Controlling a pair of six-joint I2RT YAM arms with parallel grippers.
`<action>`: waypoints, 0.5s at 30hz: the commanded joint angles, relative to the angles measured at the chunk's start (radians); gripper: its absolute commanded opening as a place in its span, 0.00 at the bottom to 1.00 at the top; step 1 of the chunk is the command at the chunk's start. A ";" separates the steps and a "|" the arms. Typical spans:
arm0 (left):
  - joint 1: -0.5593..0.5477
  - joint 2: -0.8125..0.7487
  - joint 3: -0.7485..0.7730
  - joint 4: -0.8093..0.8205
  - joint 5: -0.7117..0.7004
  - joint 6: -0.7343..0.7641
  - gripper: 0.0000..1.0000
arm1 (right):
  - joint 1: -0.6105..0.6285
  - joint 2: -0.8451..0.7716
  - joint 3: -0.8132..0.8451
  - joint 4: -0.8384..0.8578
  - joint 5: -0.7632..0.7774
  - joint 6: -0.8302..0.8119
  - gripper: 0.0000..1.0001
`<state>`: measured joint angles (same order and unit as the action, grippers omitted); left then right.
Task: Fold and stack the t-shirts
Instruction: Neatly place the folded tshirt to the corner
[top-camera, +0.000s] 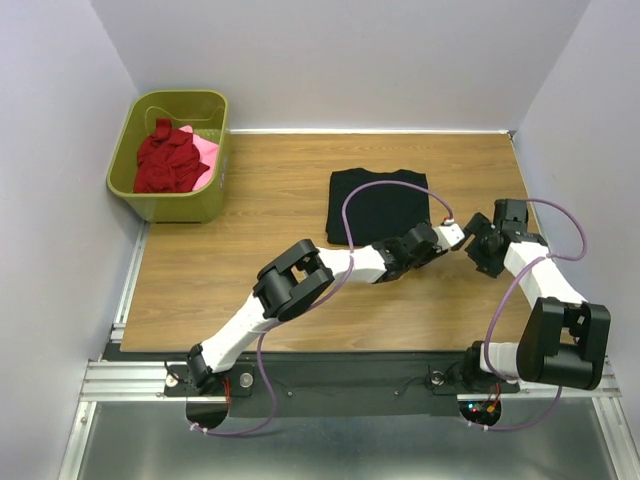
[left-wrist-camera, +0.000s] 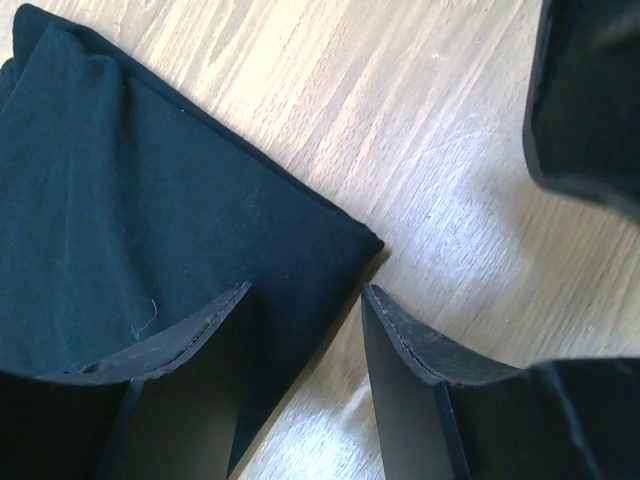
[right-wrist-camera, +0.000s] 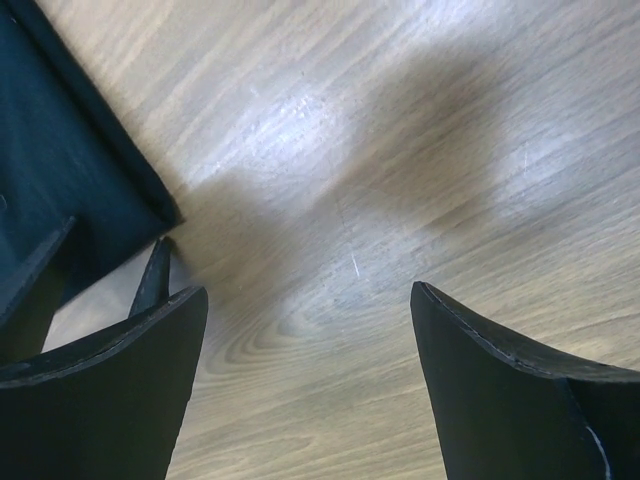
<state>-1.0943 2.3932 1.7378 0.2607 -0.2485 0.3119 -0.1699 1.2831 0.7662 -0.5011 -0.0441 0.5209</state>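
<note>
Both grippers stand with jaws apart. Left gripper (left-wrist-camera: 305, 295): jaws straddle the near right corner of the folded black t-shirt (left-wrist-camera: 150, 200), one finger over the cloth, the other over bare table (left-wrist-camera: 450, 150). Right gripper (right-wrist-camera: 308, 290): jaws wide, over wood just beside that corner. Dark red t-shirt (top-camera: 165, 160) and pink t-shirt (top-camera: 205, 150) lie in the olive basket (top-camera: 170, 208), far left.

No legible text, apparently, anywhere
</note>
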 joint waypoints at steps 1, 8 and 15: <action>0.049 -0.020 -0.092 -0.115 0.008 -0.011 0.57 | 0.000 -0.004 0.065 0.016 -0.007 0.010 0.88; 0.097 -0.063 -0.122 -0.115 0.031 -0.043 0.18 | 0.000 0.018 0.085 0.019 -0.029 0.004 0.88; 0.105 -0.183 -0.236 -0.097 0.063 -0.059 0.00 | 0.000 0.100 0.123 0.116 -0.198 0.065 0.92</action>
<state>-0.9962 2.2921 1.5780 0.2687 -0.2047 0.2771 -0.1699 1.3338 0.8337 -0.4709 -0.1345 0.5377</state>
